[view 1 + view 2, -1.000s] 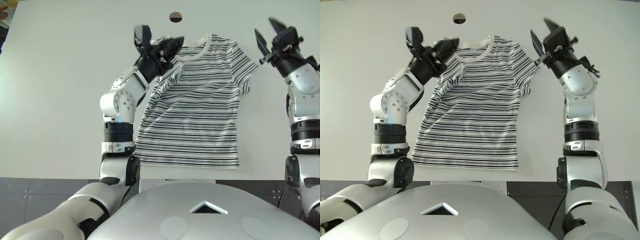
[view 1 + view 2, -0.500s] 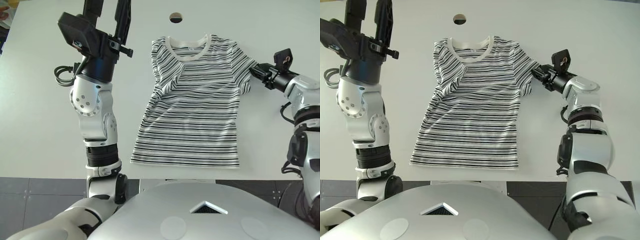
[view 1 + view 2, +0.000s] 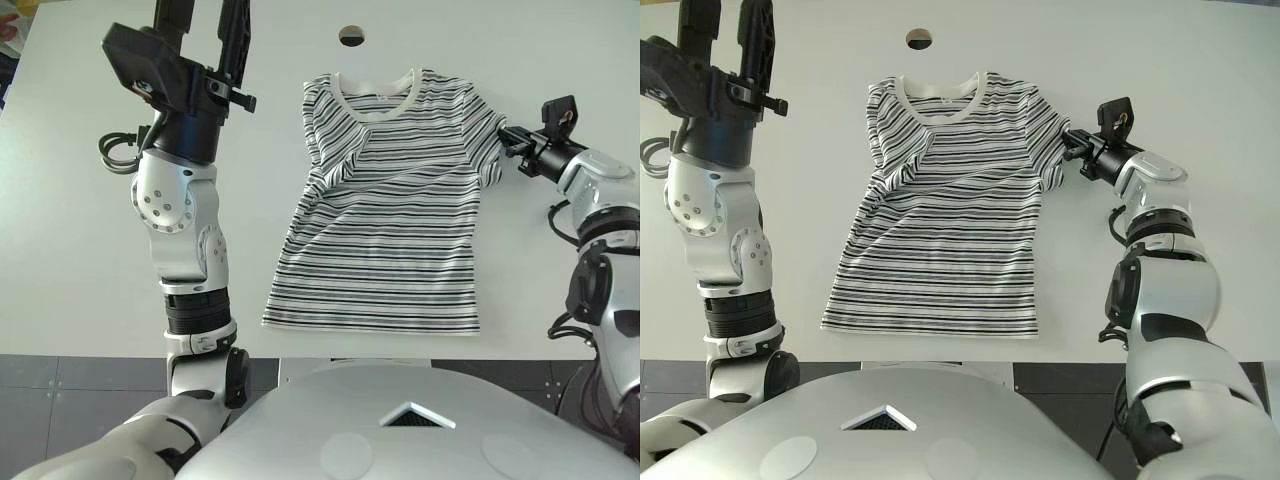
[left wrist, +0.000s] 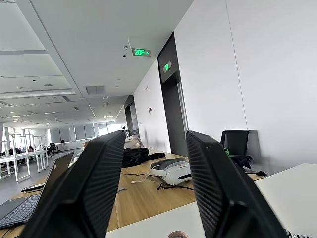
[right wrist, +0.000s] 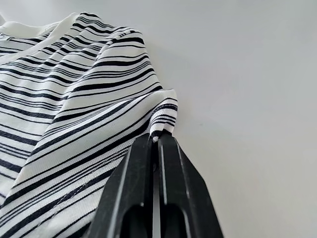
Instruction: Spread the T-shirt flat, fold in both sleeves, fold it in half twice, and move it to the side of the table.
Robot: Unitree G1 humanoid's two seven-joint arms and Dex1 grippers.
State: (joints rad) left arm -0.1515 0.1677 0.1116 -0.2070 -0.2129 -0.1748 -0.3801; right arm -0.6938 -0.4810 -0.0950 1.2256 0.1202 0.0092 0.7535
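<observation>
A white table [image 3: 80,250] carries a black-and-white striped T-shirt [image 3: 390,220], lying mostly flat, with one sleeve edge touching the right gripper [image 3: 503,136]. A small dark round spot [image 3: 351,36] sits beyond the collar, well apart from that gripper.

Black-and-white striped T-shirt [image 3: 385,215] lies flat near the round hole [image 3: 351,35] — white collar toward it, left sleeve folded in.

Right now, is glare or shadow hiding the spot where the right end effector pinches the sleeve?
Right wrist view: no glare, even light; the right end effector is shut on the hem of the T-shirt sleeve, with only faint shadow at its edge. Left eye view: table evenly lit, no hot spots. Left wrist view: the open left end effector reads dark against a bright wall.
</observation>
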